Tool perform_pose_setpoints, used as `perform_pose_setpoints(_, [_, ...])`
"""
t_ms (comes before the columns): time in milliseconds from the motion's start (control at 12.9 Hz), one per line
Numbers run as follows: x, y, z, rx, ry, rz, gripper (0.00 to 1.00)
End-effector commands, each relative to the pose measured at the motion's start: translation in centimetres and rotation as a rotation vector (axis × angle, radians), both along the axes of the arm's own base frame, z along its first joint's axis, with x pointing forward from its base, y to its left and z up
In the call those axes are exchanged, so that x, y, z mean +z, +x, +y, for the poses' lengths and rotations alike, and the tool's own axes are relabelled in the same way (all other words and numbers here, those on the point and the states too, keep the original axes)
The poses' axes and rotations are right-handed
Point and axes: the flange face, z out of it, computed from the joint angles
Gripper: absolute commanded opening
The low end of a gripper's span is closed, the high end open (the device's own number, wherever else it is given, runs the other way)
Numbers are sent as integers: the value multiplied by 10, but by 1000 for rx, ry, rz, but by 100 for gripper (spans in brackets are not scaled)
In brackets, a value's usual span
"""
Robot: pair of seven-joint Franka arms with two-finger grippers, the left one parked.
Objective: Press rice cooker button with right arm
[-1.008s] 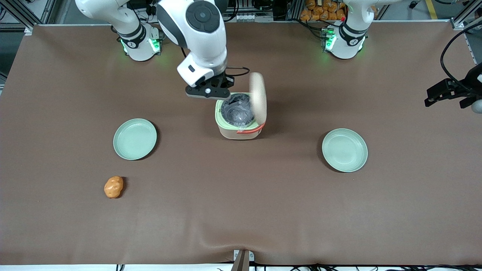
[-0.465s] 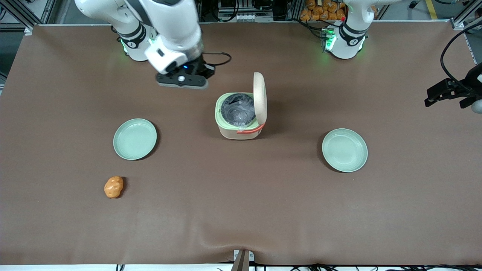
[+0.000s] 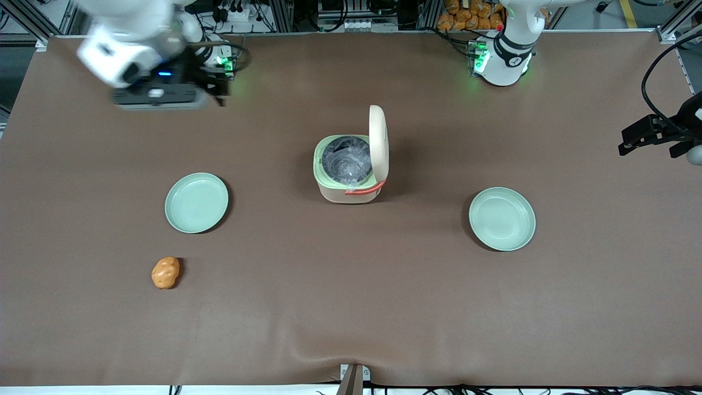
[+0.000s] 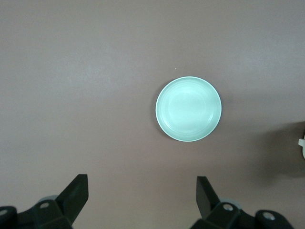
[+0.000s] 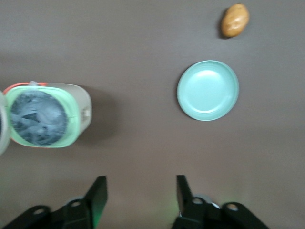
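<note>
front: rice cooker (image 3: 351,170) mid-bench, lid upright, press judged done; right arm (image 3: 123,49) high near its base, far from cooker | right wrist: end effector (image 5: 140,193) spread, empty, above bare bench; cooker apart | next: judged park only

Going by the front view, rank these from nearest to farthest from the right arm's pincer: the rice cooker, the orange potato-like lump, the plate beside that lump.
Pincer open, near the working arm's base.
1. Round mint-green plate, nearer the camera.
2. Cream rice cooker, mid-table, and orange lump, nearest the camera: too close to call.
</note>
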Motion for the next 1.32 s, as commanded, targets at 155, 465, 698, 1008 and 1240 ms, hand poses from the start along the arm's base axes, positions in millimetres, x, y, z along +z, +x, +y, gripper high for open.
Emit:
perform_pose_setpoints(155, [8,20,-108,49,32,15,100])
perform_pose_setpoints(465, [7,30,-171,30,32,0,100])
perform_pose_setpoints(698, [-11,24,-193,15,30,-28,100])
perform_pose_setpoints(1008, [-14,8,-196,11,31,-71,100])
perform_pose_setpoints(1240, [-11,12,-202,2,34,-83,100])
